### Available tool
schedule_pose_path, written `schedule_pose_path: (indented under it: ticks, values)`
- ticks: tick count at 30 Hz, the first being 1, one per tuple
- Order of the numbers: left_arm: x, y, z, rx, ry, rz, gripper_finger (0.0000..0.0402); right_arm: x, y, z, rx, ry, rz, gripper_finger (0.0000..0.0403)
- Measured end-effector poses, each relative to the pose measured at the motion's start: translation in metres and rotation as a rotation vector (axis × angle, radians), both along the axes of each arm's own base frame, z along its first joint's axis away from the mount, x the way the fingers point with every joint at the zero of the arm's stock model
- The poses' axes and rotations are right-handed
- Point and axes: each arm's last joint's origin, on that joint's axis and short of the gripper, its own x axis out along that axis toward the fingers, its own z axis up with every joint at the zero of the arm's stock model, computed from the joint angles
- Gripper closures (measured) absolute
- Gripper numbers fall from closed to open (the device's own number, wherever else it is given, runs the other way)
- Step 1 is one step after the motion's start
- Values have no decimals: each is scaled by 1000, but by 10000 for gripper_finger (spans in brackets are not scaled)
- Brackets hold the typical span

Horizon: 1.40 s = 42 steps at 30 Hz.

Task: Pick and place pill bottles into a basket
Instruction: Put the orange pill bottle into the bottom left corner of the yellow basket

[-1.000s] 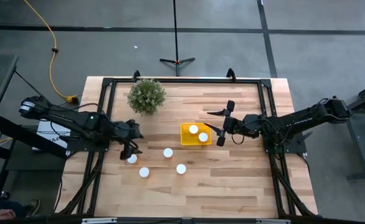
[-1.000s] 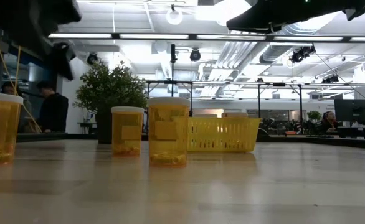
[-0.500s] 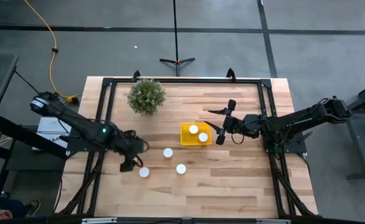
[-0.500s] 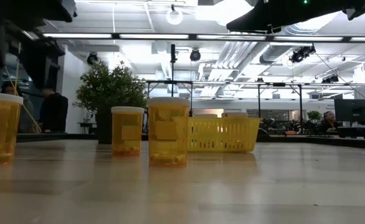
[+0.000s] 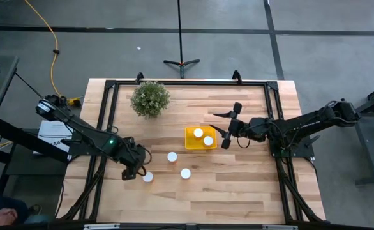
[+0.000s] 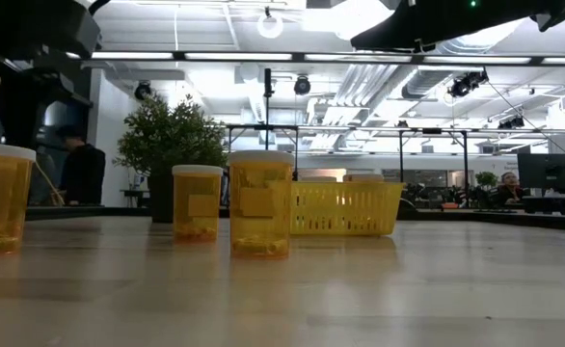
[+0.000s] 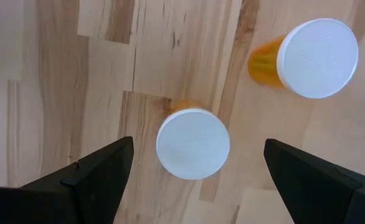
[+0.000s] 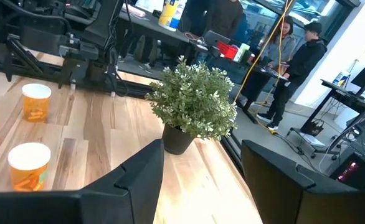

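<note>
The pill bottles are small orange-tinted cylinders with round white caps. Four stand on the bare worktop (image 5: 238, 191) in the lower middle of the high view: two (image 5: 148, 177) under the left gripper (image 5: 134, 171), one (image 5: 172, 156) just left of the basket, one (image 5: 185, 173) lower right of it. The yellow basket (image 5: 191, 144), centre frame, holds two more (image 5: 198, 133) (image 5: 208, 140). The left gripper is spread wide, grasping nothing. The right gripper (image 5: 228, 128) hangs released beside the basket's right wall.
</note>
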Motion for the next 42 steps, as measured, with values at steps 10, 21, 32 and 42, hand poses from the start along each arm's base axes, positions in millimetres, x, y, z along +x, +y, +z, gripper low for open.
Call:
schedule_pose_path:
  ticks: [10, 21, 32, 42]
  values:
    - [2, -1, -8, 4, 17, 27, 5, 0, 0, -2, -6, 18, 1, 197]
    - [10, -5, -25, 46, 96, 28, 5, 0, 0, -1, -27, 26, 3, 197]
    - [14, -7, -36, 93, 147, 6, 5, 0, 0, -1, -30, 25, 3, 198]
    - [15, -7, -36, 109, 136, -29, 72, 0, 0, -1, -29, 25, 3, 198]
